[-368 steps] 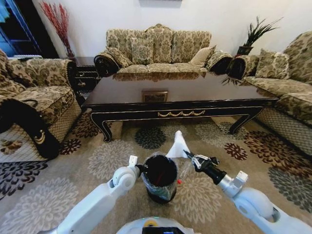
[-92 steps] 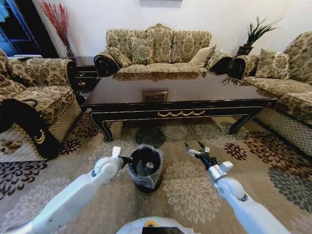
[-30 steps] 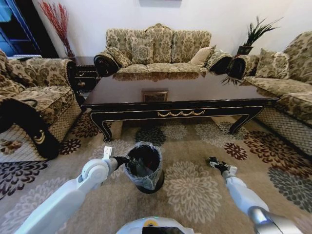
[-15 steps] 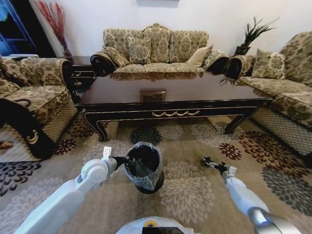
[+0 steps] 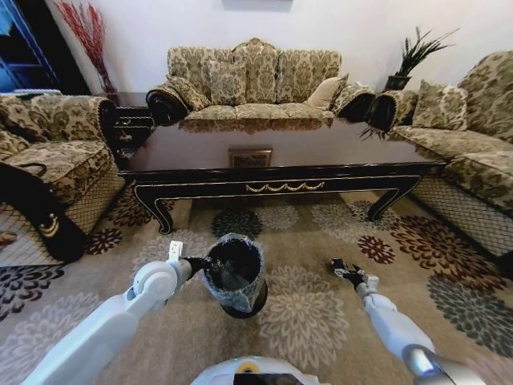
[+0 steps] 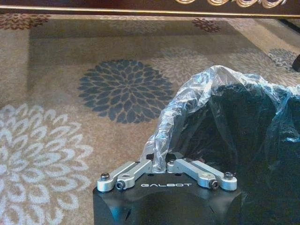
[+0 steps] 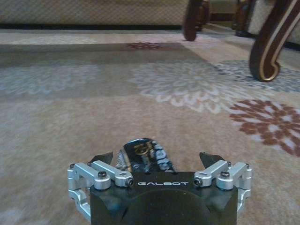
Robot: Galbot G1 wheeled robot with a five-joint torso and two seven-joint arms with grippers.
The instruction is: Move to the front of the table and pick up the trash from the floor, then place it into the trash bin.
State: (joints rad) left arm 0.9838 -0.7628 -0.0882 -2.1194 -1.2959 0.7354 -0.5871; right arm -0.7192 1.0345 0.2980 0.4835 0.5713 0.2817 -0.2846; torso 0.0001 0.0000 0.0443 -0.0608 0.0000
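Trash bin liner pinched by left gripper, right gripper wide open around dark wad

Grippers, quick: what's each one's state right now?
Left tool: shut on the clear plastic liner of the round black trash bin.
Right tool: open, low over the carpet around a small dark wrapper.

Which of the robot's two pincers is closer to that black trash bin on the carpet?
The left. The left pincer is shut on the liner bag at the rim of the trash bin; the right pincer is open, low over the carpet, well off to the bin's right.
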